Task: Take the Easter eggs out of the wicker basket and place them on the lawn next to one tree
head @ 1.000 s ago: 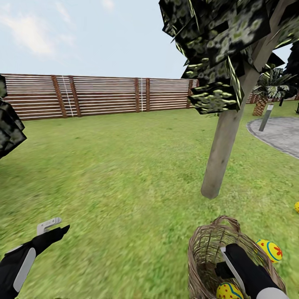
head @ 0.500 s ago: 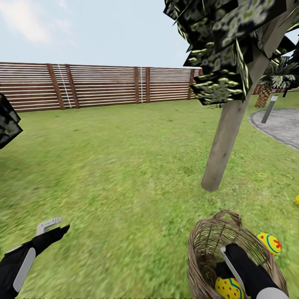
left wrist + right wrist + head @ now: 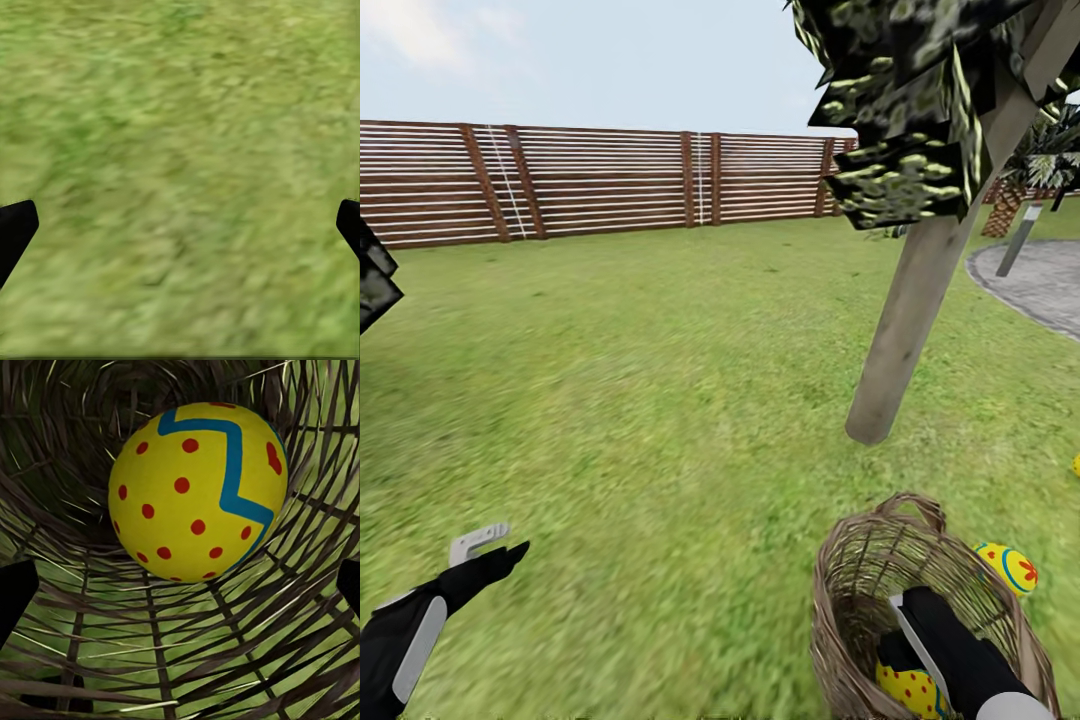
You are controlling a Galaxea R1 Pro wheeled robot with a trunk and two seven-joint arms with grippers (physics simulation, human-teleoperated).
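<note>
The brown wicker basket (image 3: 860, 600) stands on the lawn (image 3: 640, 380) close in front of a tree (image 3: 915, 320) with a pale trunk. My right arm (image 3: 960, 655) reaches down into the basket. In the right wrist view one yellow Easter egg (image 3: 199, 491) with a blue zigzag and red dots lies on the basket's weave (image 3: 157, 645), just ahead of my open right gripper (image 3: 181, 589). That egg (image 3: 905, 688) also shows beside the arm. A second egg (image 3: 1008, 567) lies on the grass behind the basket. A yellow sliver of a third egg (image 3: 1076, 464) is at the right edge. My left gripper (image 3: 181, 225) is open over bare grass.
A brown slatted fence (image 3: 610, 180) closes the far side of the lawn. Grey paving (image 3: 1040, 285) with a short post (image 3: 1020, 240) lies at the right behind the tree. Dark foliage (image 3: 372, 275) pokes in at the left edge. Open grass stretches left of the basket.
The whole head view has shifted, with fence, tree and basket now higher in the picture. The basket rim sits higher around my right arm. The left arm keeps its place.
</note>
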